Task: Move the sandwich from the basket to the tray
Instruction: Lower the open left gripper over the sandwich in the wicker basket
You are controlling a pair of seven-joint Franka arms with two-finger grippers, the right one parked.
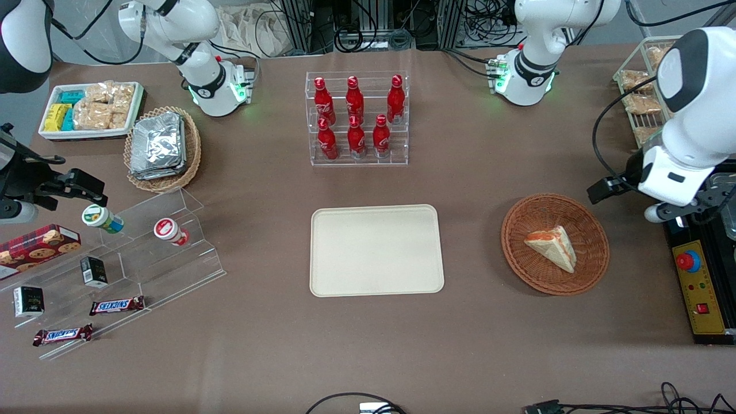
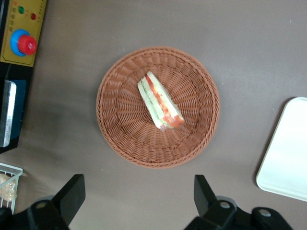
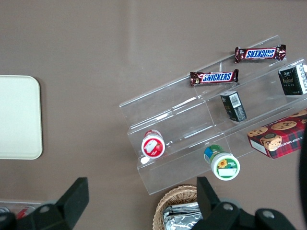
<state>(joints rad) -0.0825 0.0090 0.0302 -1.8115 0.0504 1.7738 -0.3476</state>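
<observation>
Reddish-brown woven basket (image 1: 555, 244), cream tray (image 1: 376, 250), pale sandwich (image 1: 553, 245) with red-orange, seemingly green filling.

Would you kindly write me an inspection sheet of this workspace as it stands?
Surface: brown table.
Job's things: sandwich lies in the basket; tray bare, beside the basket.
Clutter: bottle rack, foil-packet basket, snack bin, acrylic steps with candy bars.
Grippers: gripper open, above the table beside the basket, touching nothing.
Cables: black cable along the working arm.
Surroundings: control box with red button.
</observation>
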